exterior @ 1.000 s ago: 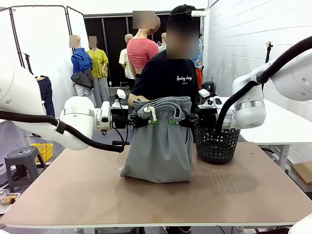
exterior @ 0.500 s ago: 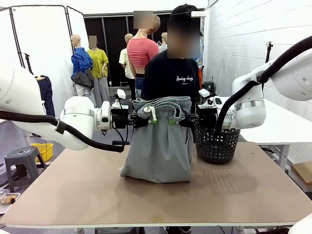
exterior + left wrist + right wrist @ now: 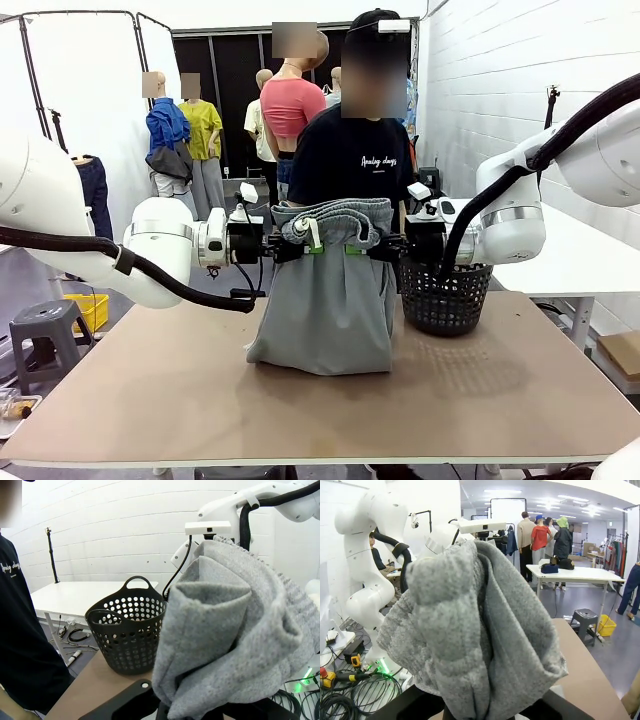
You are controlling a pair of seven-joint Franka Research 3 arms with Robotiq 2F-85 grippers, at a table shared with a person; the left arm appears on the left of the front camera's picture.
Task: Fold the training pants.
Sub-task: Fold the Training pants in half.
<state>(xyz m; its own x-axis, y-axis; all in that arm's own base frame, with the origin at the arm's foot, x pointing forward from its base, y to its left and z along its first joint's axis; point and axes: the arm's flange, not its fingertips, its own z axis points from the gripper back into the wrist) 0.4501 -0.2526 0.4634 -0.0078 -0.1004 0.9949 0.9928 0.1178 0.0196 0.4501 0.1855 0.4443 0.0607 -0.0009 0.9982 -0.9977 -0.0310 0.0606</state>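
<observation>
The light grey training pants (image 3: 325, 300) hang by their gathered waistband above the table, their lower end bunched on the tabletop. My left gripper (image 3: 298, 243) is shut on the waistband's left end and my right gripper (image 3: 372, 246) on its right end, green pads showing. The white drawstring (image 3: 311, 232) dangles near the left grip. Grey jersey (image 3: 235, 625) bulges close in the left wrist view, hiding the fingertips. The same cloth (image 3: 470, 630) covers the fingers in the right wrist view. A person in a black T-shirt (image 3: 350, 155) stands right behind the pants.
A black mesh basket (image 3: 445, 295) stands on the table just right of the pants, under my right wrist; the basket (image 3: 127, 630) also shows in the left wrist view. The brown tabletop (image 3: 150, 390) has open room in front and to the left.
The pants and both arms hold still. Only the person behind has shifted a little, their arm no longer at the waistband's left.
</observation>
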